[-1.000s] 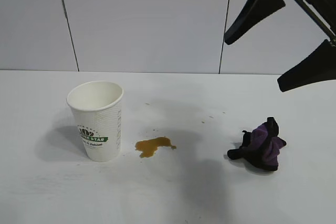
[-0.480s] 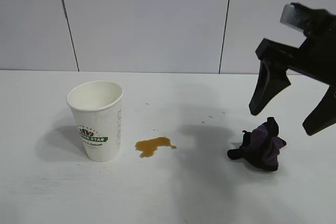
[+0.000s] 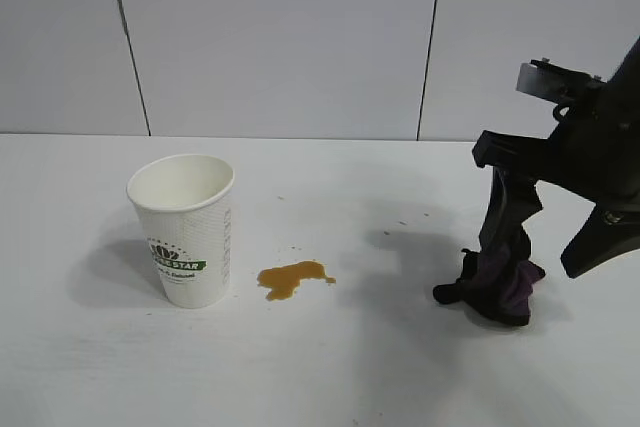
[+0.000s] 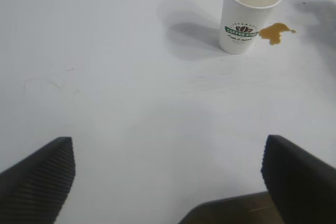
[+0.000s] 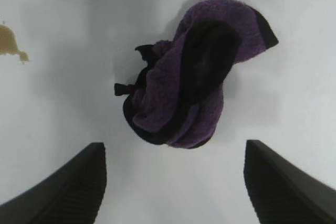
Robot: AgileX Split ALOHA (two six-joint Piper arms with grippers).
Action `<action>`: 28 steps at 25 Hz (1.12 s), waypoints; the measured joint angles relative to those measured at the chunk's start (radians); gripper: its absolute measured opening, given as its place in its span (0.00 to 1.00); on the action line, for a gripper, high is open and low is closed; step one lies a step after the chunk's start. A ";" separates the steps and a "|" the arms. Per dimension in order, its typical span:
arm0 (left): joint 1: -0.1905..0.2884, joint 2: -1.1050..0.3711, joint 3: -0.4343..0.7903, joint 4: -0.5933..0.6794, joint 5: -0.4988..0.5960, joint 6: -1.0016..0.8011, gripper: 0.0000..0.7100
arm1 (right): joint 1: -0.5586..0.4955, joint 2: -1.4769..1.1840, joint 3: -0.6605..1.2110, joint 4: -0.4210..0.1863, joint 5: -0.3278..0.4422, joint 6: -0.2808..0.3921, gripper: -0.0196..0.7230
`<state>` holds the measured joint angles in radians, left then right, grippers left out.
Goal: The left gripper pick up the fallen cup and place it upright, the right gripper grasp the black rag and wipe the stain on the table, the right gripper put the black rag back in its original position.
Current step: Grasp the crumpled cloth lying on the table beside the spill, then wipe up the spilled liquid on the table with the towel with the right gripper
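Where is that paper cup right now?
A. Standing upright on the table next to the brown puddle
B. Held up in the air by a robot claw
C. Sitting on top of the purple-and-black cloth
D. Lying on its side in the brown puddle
A: the cup stands mouth-up on the table, just beside the stain, with nothing gripping it.

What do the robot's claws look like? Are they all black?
Mostly. The right gripper is black, with two long tapering fingers on a chunky black arm that carries a small grey metal block on top. The left gripper has black fingers too, and their inner faces are covered in fine ridges.
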<state>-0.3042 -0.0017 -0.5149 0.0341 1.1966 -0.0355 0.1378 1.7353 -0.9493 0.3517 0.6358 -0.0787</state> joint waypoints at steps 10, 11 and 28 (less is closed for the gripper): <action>0.000 0.000 0.000 0.000 -0.001 -0.001 0.98 | 0.000 0.118 -0.011 -0.001 -0.056 0.002 0.70; 0.000 0.000 0.000 0.000 -0.001 -0.002 0.98 | 0.000 0.126 -0.020 -0.001 -0.056 0.007 0.69; 0.000 0.000 0.000 0.000 -0.001 -0.003 0.98 | 0.004 0.131 -0.233 0.041 0.159 0.032 0.11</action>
<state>-0.3042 -0.0017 -0.5149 0.0341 1.1954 -0.0382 0.1419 1.8666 -1.1819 0.3930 0.7948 -0.0462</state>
